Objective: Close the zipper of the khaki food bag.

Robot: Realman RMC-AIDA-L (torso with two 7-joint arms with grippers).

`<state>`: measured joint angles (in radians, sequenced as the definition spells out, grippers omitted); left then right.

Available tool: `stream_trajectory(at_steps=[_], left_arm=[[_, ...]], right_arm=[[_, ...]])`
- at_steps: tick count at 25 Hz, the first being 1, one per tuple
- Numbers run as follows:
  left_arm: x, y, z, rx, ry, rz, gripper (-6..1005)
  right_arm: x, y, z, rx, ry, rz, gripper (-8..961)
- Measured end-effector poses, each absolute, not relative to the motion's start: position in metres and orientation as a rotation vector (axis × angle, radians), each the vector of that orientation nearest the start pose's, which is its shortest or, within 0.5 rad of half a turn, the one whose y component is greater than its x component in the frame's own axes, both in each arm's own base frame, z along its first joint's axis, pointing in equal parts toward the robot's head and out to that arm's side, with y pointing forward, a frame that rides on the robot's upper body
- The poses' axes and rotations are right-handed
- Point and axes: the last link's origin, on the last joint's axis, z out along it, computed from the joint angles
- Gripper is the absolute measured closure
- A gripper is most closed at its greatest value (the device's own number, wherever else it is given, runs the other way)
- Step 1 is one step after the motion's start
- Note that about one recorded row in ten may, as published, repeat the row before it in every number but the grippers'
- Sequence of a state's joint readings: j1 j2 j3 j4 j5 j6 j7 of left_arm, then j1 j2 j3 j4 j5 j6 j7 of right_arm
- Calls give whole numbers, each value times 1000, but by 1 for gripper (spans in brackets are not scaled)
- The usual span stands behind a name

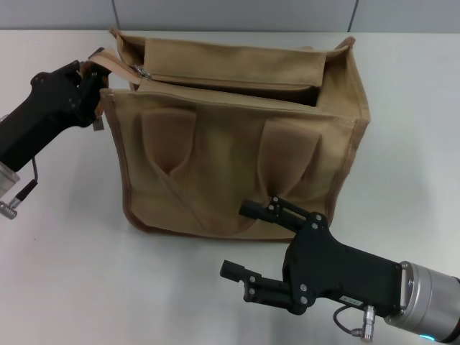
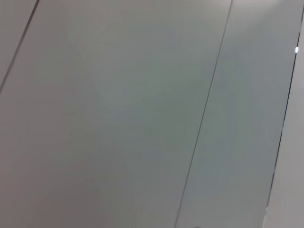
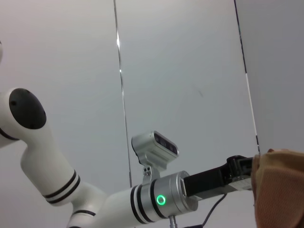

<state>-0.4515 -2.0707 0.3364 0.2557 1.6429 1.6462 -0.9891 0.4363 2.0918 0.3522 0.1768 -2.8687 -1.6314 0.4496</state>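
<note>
Left gripper [image 1: 95, 85]: lay at 10 o'clock of the head view, against the bag's left upper corner. Fingers were pressed together on the tan end strap [image 1: 108, 60] of the bag's top, judged a holding pinch to brace the bag.
Right gripper [image 1: 266, 241]: hovered at 5 o'clock, just in front of the bag's lower front face. Fingers were spread and held nothing; whether a fingertip touched the fabric could not be told.
Bag [image 1: 237, 154]: stood upright on the white table [image 1: 65, 273], centred toward 12 o'clock. In the right wrist view only a tan corner showed at 4 o'clock.
Zipper [image 1: 237, 85]: ran along the top panel. A dark gap stayed open toward 1 o'clock.
Pull tab [image 1: 144, 72]: small silver piece at the zipper's left end, near the left gripper.
Handles [image 1: 169, 140]: lay flat against the front face.
Progress: judged early. Bracing appeared done; the pull tab was not gripped, and nearly the full zipper run remained to be closed.
Count: one bag, one zipper, one pull tab visible, two handles, two grippers.
Left wrist view: showed only wall panels.
</note>
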Motion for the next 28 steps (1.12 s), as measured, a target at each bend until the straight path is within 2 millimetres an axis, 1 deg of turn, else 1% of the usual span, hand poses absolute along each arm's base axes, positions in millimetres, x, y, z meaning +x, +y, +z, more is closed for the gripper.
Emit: stream_trajectory(at_steps=[6,9,10,12,16,19,20,21,23,25,28], left_arm=[[-280,313,16,-2090,-708,-1346,975],[-275,315,16,-2099,-723,-1373,976],[-272,317,16,-2103,-731,-1395,975],[-269,318,17,-2106,-731,-1412,973],[-255,319,19,-2137,-686,-1495,971],[-244,320,20,-2162,-653,-1552,969],[-238,323,20,-2176,-651,-1576,968],[-238,323,20,-2176,-651,-1576,967],[-234,329,20,-2191,-686,-1575,966],[-231,336,20,-2206,-722,-1570,964],[-225,340,19,-2230,-716,-1570,962]], right_arm=[[230,212,-100,-2576,218,1333,163],[228,210,-97,-2539,227,1378,164],[226,208,-92,-2496,229,1427,164],[225,207,-90,-2472,227,1451,164],[222,206,-79,-2421,197,1530,164],[220,213,-74,-2385,241,1567,163],[220,216,-72,-2366,267,1576,163],[220,221,-71,-2342,297,1578,163],[219,228,-69,-2302,340,1577,163],[218,235,-69,-2274,362,1567,164],[216,240,-69,-2252,371,1557,163]])
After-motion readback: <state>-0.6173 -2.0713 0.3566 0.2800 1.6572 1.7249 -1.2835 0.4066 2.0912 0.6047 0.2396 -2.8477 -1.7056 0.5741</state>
